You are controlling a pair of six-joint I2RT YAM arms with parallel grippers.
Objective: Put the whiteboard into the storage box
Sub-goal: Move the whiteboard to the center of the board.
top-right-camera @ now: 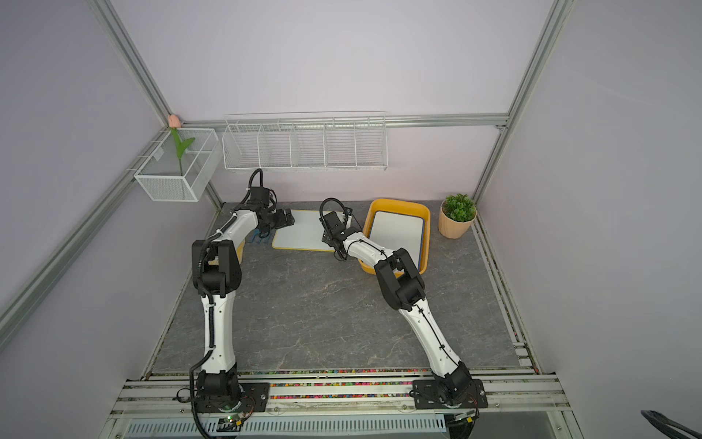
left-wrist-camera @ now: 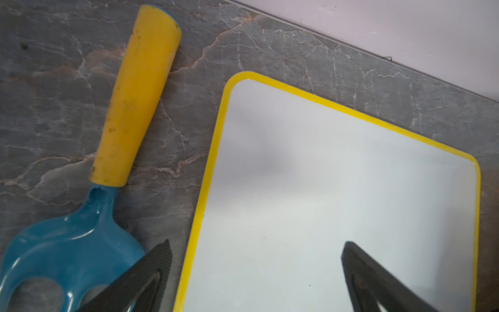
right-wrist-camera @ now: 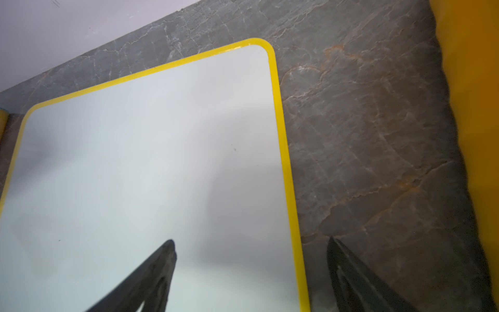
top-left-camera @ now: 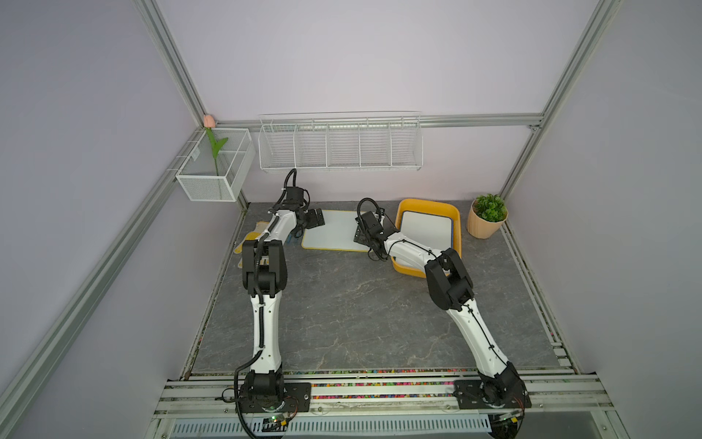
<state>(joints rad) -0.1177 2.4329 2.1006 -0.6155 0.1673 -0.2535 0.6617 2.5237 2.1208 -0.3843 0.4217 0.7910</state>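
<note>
At the far left, on the wall, a white mesh basket (top-left-camera: 212, 178) holds a pink tulip (top-left-camera: 209, 121). Below it, on the grey worktop (top-left-camera: 361, 304), a garden tool (left-wrist-camera: 137, 94) with a yellow handle and a blue head lies just beside the left edge of the yellow-framed whiteboard (top-left-camera: 334, 232), not touching it.

My left gripper (top-left-camera: 315, 218) sits low over that edge with its jaws spread wide and nothing between them. In the left wrist view one finger (left-wrist-camera: 145, 278) is over the gap by the tool's blue head and the other finger (left-wrist-camera: 364, 275) is over the white surface. I cannot tell whether either one touches.

The yellow-framed whiteboard lies flat near the back of the worktop, between my two grippers and outside the storage box (top-left-camera: 427, 203).

My right gripper (top-left-camera: 361, 235) is at the board's right edge, also wide open and empty. One finger (right-wrist-camera: 154, 272) is above the board, the other (right-wrist-camera: 348, 275) above the bare strip of worktop that separates the board from the box.

The yellow-orange storage box stands to the right of that strip, and a blue-framed whiteboard (top-left-camera: 427, 232) lies inside it. My right forearm crosses over the box's near corner. Right of the box stands a small potted plant (top-left-camera: 488, 218). A long white wire rack (top-left-camera: 340, 144) hangs on the back wall.
</note>
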